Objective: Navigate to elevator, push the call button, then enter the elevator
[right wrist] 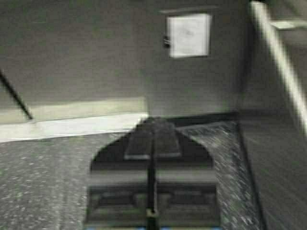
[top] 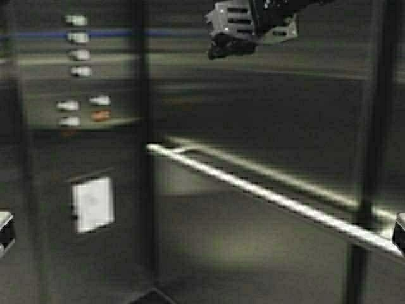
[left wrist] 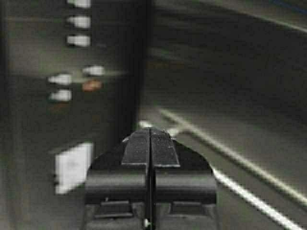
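Since the high view shows only steel cabin panels, the robot looks to be inside the elevator already; judging by that, call-button and entry steps are done or nearly so. No call button visible in any view.

Left to right in the high view:
- Left gripper: out of frame in the high view. Its wrist view shows the fingers pressed together on nothing, pointed at the cabin corner.
- Floor-button panel on the left wall: column of pale buttons, one orange-lit. White placard below it.
- Corner seam, then the back wall with a thin blue strip near the top.
- Handrail runs along the back wall, sloping down to the right in frame.
- Right gripper: fingers closed, empty, aimed down at the speckled floor. The dark hardware top centre in the high view appears to be part of the right arm; can't confirm.

Handling: cabin is rigid steel, nothing to grasp. Handrail is stiff and smooth, a snag risk for the arms. Buttons would want a light closed-fingertip poke, not a grip.
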